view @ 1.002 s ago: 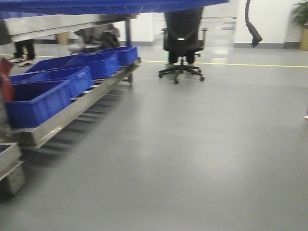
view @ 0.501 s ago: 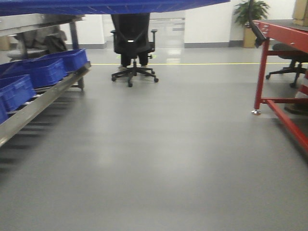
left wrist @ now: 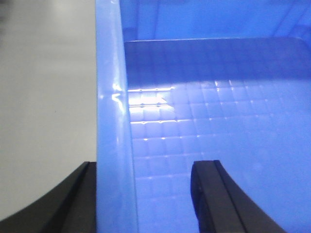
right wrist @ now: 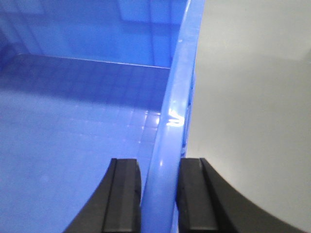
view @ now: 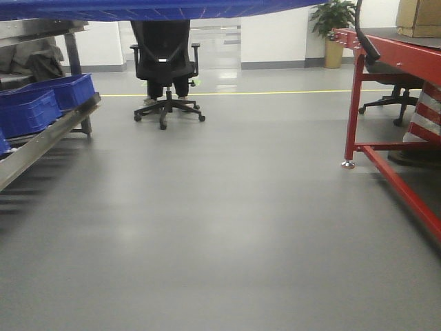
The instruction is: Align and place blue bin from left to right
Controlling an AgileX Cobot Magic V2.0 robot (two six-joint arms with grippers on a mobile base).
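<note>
We see the blue bin [view: 158, 8] held up in the air. In the front view only its grid-patterned underside shows, as a band along the top edge from the left corner past the middle.

The right gripper [right wrist: 158, 162] pinches the bin's right wall, with one black finger inside, one outside, and both pressed against the glossy rim. The left gripper [left wrist: 146, 167] straddles the left wall. Its outer finger [left wrist: 63, 204] lies against the rim, while its inner finger [left wrist: 214, 199] stands apart from the wall (a strip of the bin's gridded bottom shows between them). We cannot tell whether this gripper is clamping. Nothing lies on the part of the bin's bottom that the two wrist views show.

Below the bin stretches a grey floor [view: 220, 227] crossed by a thin yellow line [view: 275, 92]. At the left is a metal rack [view: 48, 138] carrying smaller, darker blue bins [view: 41, 103]. A black office chair [view: 165, 65] stands near the back, left of centre. At the right is a red table [view: 386, 48] with a cardboard box [view: 418, 17] on top, and a potted plant [view: 333, 21] stands beyond it.
</note>
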